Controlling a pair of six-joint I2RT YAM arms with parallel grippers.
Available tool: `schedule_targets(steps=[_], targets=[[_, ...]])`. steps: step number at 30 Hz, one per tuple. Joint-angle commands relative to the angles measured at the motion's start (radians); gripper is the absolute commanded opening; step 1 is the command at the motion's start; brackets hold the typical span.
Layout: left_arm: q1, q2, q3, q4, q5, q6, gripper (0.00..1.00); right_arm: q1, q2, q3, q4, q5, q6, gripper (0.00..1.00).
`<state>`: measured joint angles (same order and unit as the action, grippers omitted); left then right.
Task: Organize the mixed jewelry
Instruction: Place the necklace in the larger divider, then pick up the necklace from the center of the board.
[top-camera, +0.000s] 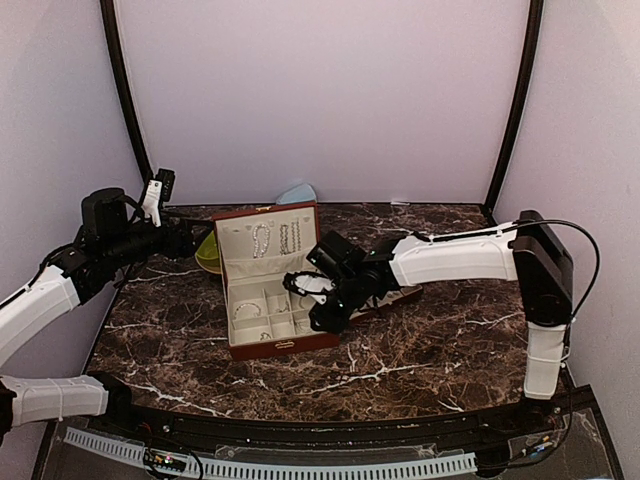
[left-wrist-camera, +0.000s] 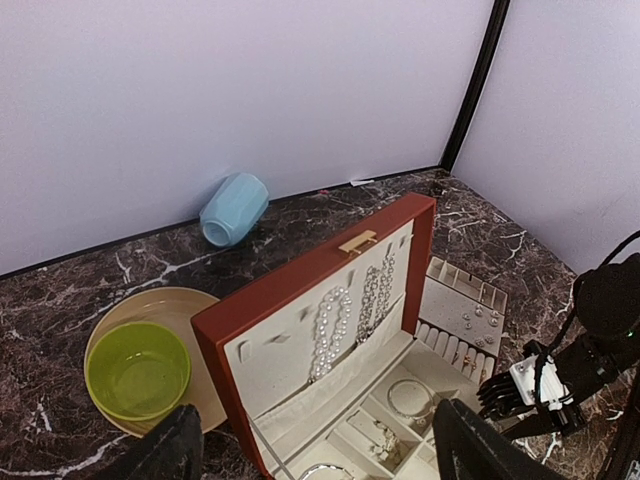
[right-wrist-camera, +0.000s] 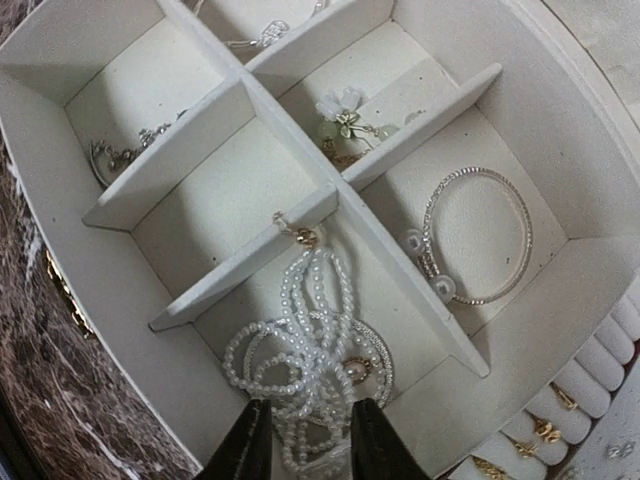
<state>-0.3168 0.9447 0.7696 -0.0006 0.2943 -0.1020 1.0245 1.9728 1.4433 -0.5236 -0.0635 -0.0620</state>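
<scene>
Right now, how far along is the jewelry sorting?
Done: necklaces hang in the case lid; bangle and rings sit in compartments. In hand: right gripper straddles a pearl strand, grip unclear. Remaining: no loose pieces visible outside the case.

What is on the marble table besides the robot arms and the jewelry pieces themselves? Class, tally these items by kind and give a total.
Jewelry case: 1
Ring tray: 1
Blue cup: 1
Green bowl: 1
Tan plate: 1
Total: 5
</scene>
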Motion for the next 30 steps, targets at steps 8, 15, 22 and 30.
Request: schedule_targets(steps=[8, 15, 22, 30], targets=[[0.005, -0.013, -0.010, 0.020, -0.006, 0.004, 0.82, -0.011, -0.010, 0.046, 0.120, -0.056, 0.088, 0.39], [0.005, -0.015, -0.009, 0.018, -0.008, 0.005, 0.82, -0.011, 0.073, 0.102, 0.130, -0.107, 0.117, 0.28], [0.005, -0.016, -0.009, 0.018, -0.009, 0.005, 0.82, -0.014, 0.134, 0.148, 0.139, -0.135, 0.149, 0.23], [0.005, -0.020, -0.009, 0.017, -0.013, 0.008, 0.82, -0.021, 0.160, 0.160, 0.148, -0.105, 0.178, 0.10]])
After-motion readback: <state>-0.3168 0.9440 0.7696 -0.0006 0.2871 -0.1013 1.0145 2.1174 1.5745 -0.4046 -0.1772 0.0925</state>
